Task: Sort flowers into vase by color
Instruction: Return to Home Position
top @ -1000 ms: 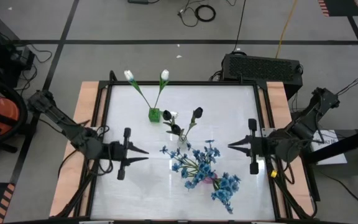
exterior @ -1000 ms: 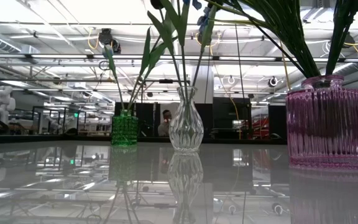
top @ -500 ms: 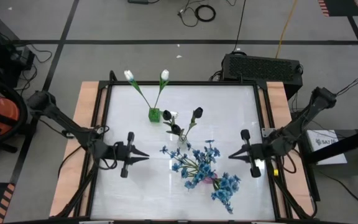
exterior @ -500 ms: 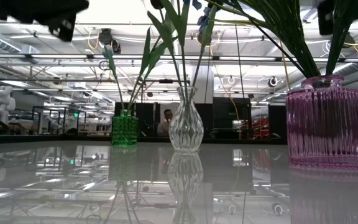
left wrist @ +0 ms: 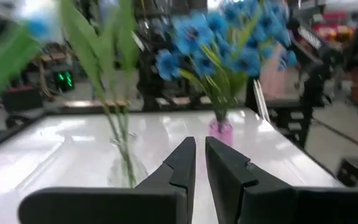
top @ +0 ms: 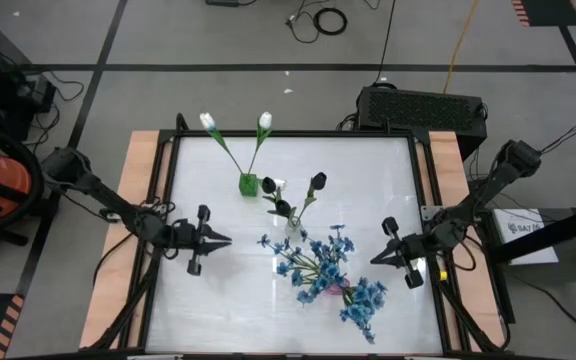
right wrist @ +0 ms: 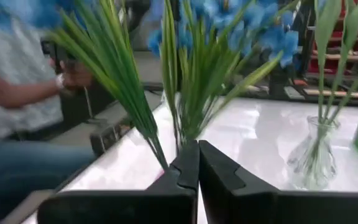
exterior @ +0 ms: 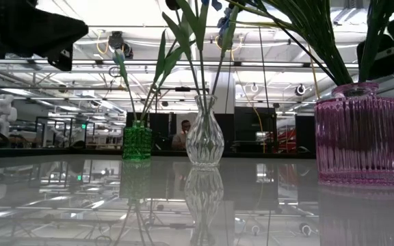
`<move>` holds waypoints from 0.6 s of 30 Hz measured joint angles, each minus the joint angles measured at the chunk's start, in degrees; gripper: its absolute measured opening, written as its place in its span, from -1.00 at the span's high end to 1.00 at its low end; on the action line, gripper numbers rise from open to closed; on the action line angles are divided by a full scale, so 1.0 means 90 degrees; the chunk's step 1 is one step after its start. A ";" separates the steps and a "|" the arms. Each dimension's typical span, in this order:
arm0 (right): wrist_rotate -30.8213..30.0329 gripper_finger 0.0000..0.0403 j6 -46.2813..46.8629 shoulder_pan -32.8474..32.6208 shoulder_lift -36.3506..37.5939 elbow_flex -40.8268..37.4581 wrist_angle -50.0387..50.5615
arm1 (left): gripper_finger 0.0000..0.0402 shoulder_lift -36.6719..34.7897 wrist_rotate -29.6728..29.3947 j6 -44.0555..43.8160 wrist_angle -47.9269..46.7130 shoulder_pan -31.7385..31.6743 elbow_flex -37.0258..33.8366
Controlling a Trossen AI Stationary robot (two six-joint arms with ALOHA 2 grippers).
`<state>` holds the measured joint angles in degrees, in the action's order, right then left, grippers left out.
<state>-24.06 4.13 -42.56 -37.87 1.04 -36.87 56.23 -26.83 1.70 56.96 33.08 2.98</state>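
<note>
High view: we're seeing sorting done (nothing left to place): white tulips upper left, black buds centre, blue sprays below; left gripper slightly open, right gripper closed, both empty.

Tabletop: three vases in a diagonal line, far-left vase, middle vase, near-right vase, each holding flowers. Left gripper left of the line, right gripper right of it.
</note>
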 joint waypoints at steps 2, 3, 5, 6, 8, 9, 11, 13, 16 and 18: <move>0.0003 1.00 -0.0017 0.0020 -0.0007 -0.0038 0.0013 | 0.78 -0.0002 0.0007 0.0189 0.0485 -0.0137 -0.0193; -0.0007 1.00 -0.0045 0.0041 -0.0004 -0.0030 0.0002 | 0.78 -0.0001 0.0020 0.0263 0.0637 -0.0209 -0.0267; -0.0002 1.00 -0.0206 0.0144 0.0005 -0.0025 -0.0050 | 0.78 -0.0004 0.0131 0.0376 0.0739 -0.0380 -0.0291; -0.0023 1.00 -0.0300 0.0235 0.0004 -0.0025 -0.0037 | 0.78 -0.0006 0.0205 0.0415 0.0732 -0.0482 -0.0291; -0.0036 1.00 -0.0423 0.0432 0.0060 -0.0025 -0.0034 | 0.78 0.0000 0.0318 0.0524 0.0702 -0.0712 -0.0291; 0.0020 1.00 -0.0492 0.0544 0.0103 -0.0025 -0.0068 | 0.78 -0.0001 0.0331 0.0547 0.0705 -0.0852 -0.0291; 0.0054 1.00 -0.0577 0.0746 0.0212 -0.0025 -0.0065 | 0.78 -0.0012 0.0472 0.0570 0.0710 -0.1171 -0.0291; 0.0242 1.00 -0.0657 0.0956 0.0324 -0.0025 -0.0061 | 0.78 -0.0012 0.1027 0.0548 0.0708 -0.1568 -0.0291; 0.0560 1.00 -0.0721 0.1258 0.0473 -0.0025 0.0030 | 0.78 -0.0012 0.1853 0.0422 0.0710 -0.2130 -0.0294; 0.0569 1.00 -0.0719 0.1438 0.0584 -0.0025 0.0196 | 0.78 -0.0016 0.2177 0.0326 0.0643 -0.2427 -0.0294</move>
<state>-18.94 -2.33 -29.62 -32.61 0.82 -35.11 56.09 -7.24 4.64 62.75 11.24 0.34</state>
